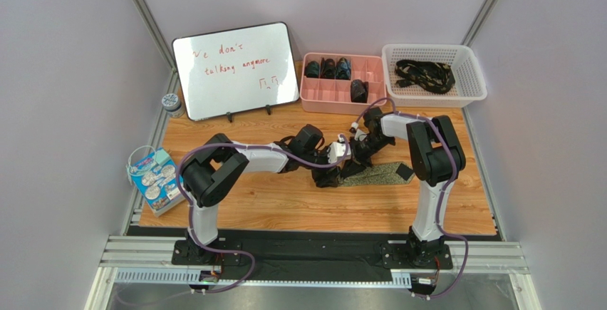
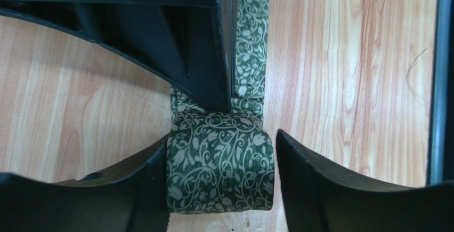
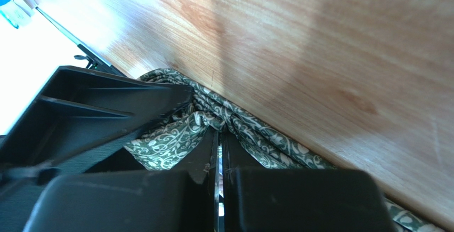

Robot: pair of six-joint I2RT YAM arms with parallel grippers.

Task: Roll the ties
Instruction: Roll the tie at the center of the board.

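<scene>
The olive-green tie (image 1: 377, 174) with a pale vine pattern lies on the wooden table, its black end (image 1: 404, 172) to the right. Its left end is wound into a short roll (image 2: 221, 170). My left gripper (image 2: 221, 138) is open and straddles the roll: the left finger touches it and the right finger (image 2: 319, 178) stands a hair apart. My right gripper (image 3: 218, 133) is shut, with tie fabric (image 3: 176, 136) bunched at its tips just behind the roll. One of its fingers (image 2: 202, 56) shows in the left wrist view. Both grippers, left (image 1: 333, 162) and right (image 1: 354, 150), meet at mid-table.
A pink tray (image 1: 370, 64) with several rolled dark ties stands at the back. A white basket (image 1: 470, 75) holding loose black ties is at the back right. A whiteboard (image 1: 235, 68) is at the back left, with a round tin (image 1: 171, 102) beside it. A packet (image 1: 153, 178) lies on the left edge.
</scene>
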